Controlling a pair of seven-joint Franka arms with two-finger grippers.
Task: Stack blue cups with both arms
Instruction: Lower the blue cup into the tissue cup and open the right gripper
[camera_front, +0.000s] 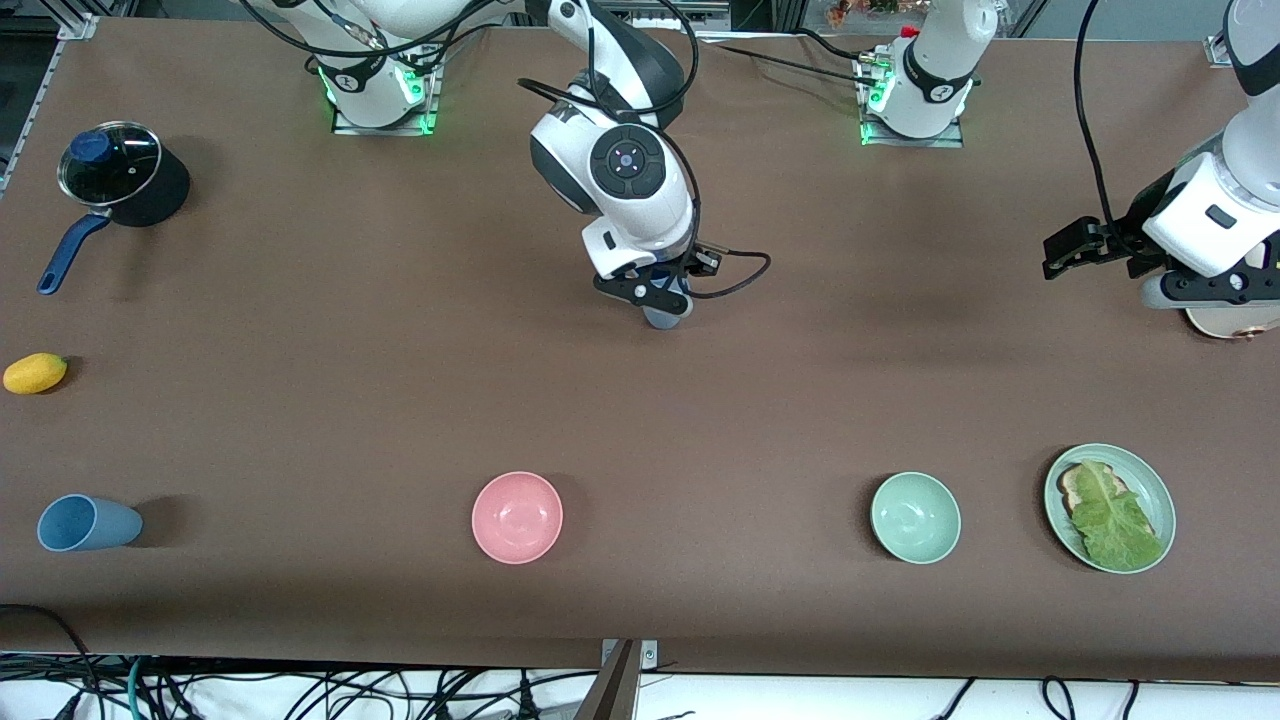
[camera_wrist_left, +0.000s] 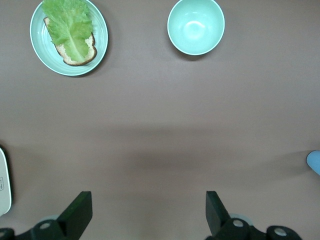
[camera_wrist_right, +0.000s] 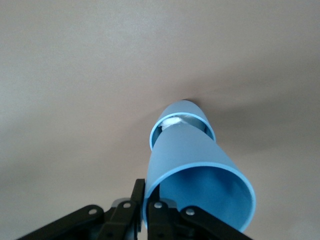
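Cups: note the right gripper (camera_front: 662, 297) clamps the sky-blue cup (camera_wrist_right: 200, 180), its base entering a second blue cup (camera_wrist_right: 182, 125) mid-table, mostly hidden. Left gripper (camera_wrist_left: 147, 215) waits, fingers apart. Plate (camera_front: 1150, 480) holds lettuce (camera_front: 1115, 520).

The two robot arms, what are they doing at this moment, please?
The right gripper holds a sky blue cup by its rim and lowers it into a second blue cup standing mid-table; it is partly in. The left gripper waits open over bare table at the left arm's end. A third, duller blue cup stands upright toward the right arm's end, level with the pink bowl.
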